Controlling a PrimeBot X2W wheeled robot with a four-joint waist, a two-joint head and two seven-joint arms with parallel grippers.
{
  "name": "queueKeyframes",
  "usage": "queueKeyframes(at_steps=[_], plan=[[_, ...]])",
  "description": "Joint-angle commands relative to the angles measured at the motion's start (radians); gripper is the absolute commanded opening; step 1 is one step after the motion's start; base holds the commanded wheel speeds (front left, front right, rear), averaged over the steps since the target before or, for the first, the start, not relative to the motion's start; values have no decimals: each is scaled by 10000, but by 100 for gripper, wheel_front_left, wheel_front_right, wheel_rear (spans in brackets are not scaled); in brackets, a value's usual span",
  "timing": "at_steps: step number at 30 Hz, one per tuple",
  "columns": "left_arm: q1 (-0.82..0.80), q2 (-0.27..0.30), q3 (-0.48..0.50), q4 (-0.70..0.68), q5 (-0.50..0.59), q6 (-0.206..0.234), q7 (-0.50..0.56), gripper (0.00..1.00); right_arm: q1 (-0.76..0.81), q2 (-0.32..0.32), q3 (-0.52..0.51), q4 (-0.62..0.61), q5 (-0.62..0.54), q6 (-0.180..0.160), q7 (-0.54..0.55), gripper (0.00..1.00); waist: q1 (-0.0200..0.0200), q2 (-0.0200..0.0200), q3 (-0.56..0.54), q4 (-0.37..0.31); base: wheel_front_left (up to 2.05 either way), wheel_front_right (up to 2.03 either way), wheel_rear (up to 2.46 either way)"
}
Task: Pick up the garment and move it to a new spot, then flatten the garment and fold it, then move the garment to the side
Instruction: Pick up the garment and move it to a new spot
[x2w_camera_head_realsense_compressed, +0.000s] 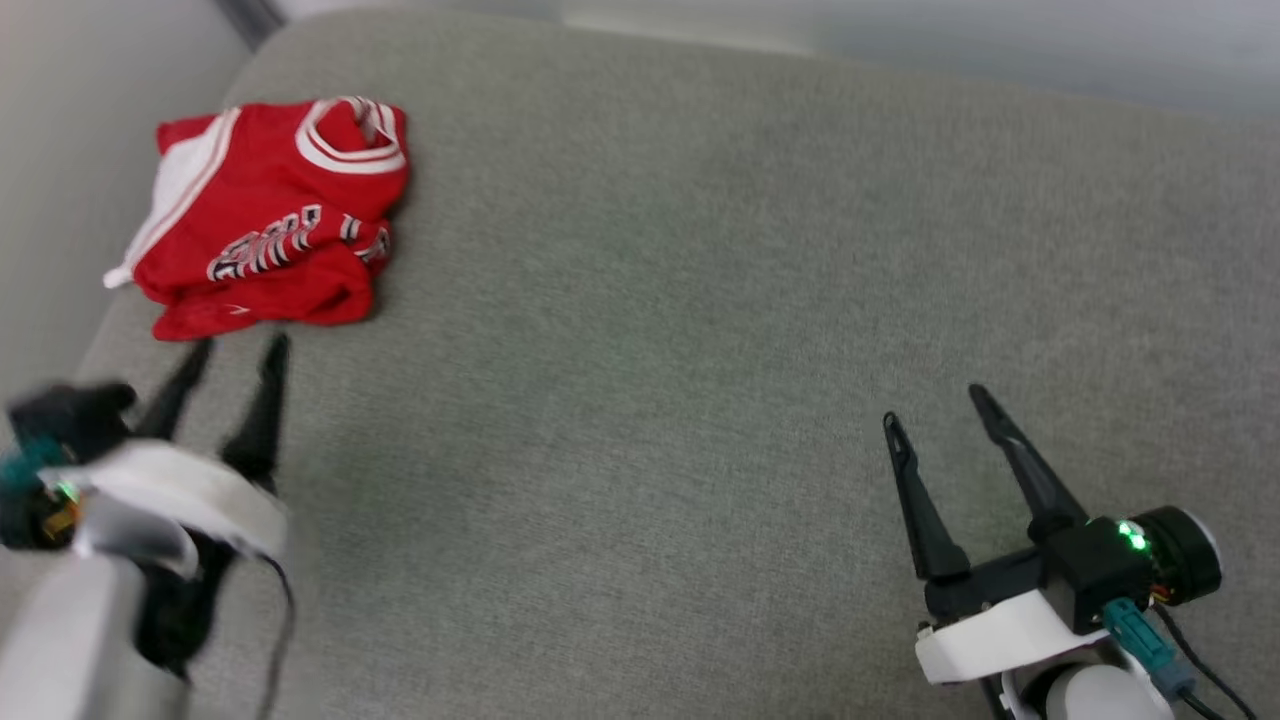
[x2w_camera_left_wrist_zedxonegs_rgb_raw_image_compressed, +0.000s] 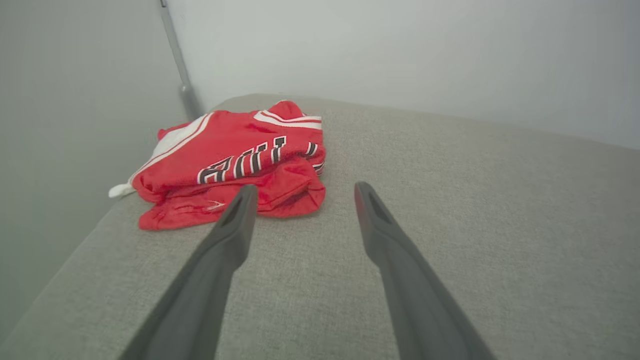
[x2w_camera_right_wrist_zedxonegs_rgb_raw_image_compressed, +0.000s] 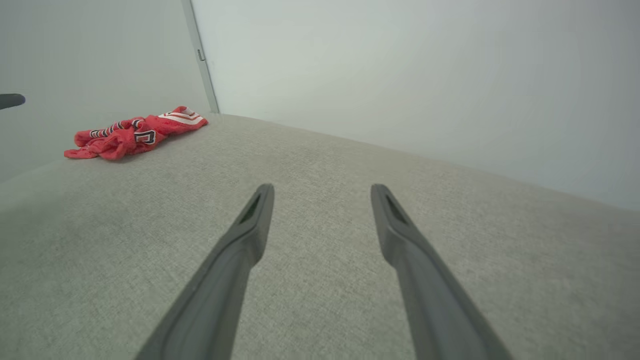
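The left gripper (x2w_camera_head_realsense_compressed: 240, 345), its two long dark fingers spread wide and empty, hovered just short of the crumpled red jersey-style shirt (x2w_camera_head_realsense_compressed: 270, 220) with white sleeves and striped trim. It lay bunched near the far left corner of the grey woven fabric surface (x2w_camera_head_realsense_compressed: 700, 300). The right gripper (x2w_camera_head_realsense_compressed: 932, 405), likewise spread and empty, sat well apart. The shirt looked light, soft and floppy; pinching its raised near fold would probably lift it best.
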Motion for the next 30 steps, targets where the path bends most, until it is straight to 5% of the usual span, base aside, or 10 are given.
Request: queueKeyframes(at_steps=[1, 8, 17, 28, 29, 30], plan=[[-468, 369, -45, 141, -456, -6, 353, 100, -199, -10, -32, -87, -142, -5, -21, 100, -1, 0, 847, -365, 0, 0, 0], [-3035, 2774, -1132, 1085, -3071, -4, 3230, 100, -548, -128, -351, -606, -601, -7, -23, 100, -1, 0, 2168, -651, 0, 0, 0], [-5217, 4505, -2458, 1765, -5944, -6, 6682, 100, -560, -199, -344, -1180, -1063, -8, -13, 100, -1, 0, 3463, -1097, 0, 0, 0], [-5735, 4681, -4093, 2871, -6495, 11, 7615, 98, -593, -271, -547, -1287, -1298, -14, 60, 100, -1, 0, 4127, -1310, 0, 0, 0], [-5757, 4626, -4184, 2991, -6593, 11, 7606, 17, -601, -274, -564, -1271, -1320, -16, 60, 100, -1, 0, 4125, -1314, 0, 0, 0], [-5775, 4583, -4296, 3049, -6661, 11, 7580, 0, -624, -273, -582, -1251, -1336, -16, 61, 100, -1, 0, 4106, -1316, 0, 0, 0]])
